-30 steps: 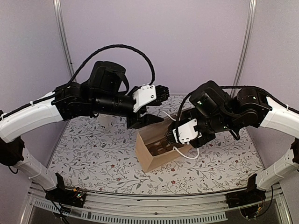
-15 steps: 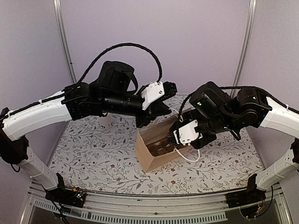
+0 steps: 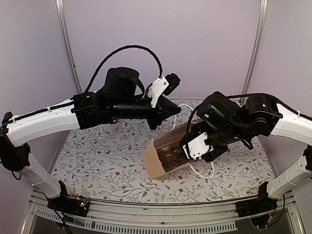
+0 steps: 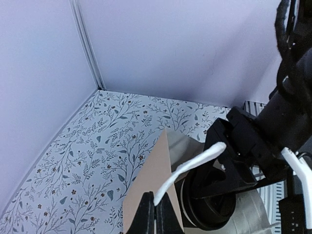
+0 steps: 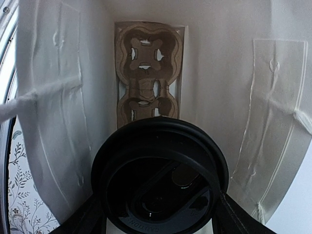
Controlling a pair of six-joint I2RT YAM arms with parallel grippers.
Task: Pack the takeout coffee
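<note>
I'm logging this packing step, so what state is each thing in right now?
paper bag: open at the mouth.
bag handle: pinched by the left gripper.
left gripper: shut on the bag handle.
right gripper: inside the paper bag, clamped on the takeout coffee.
takeout coffee: lid on, held above the cup carrier, not seated.
cup carrier: at the bag's bottom, visible slots empty.

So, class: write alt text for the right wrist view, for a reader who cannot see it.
The right gripper holds the black lidded coffee cup inside a white-walled paper bag; beyond it, a brown pulp carrier lies at the bag's bottom.
</note>
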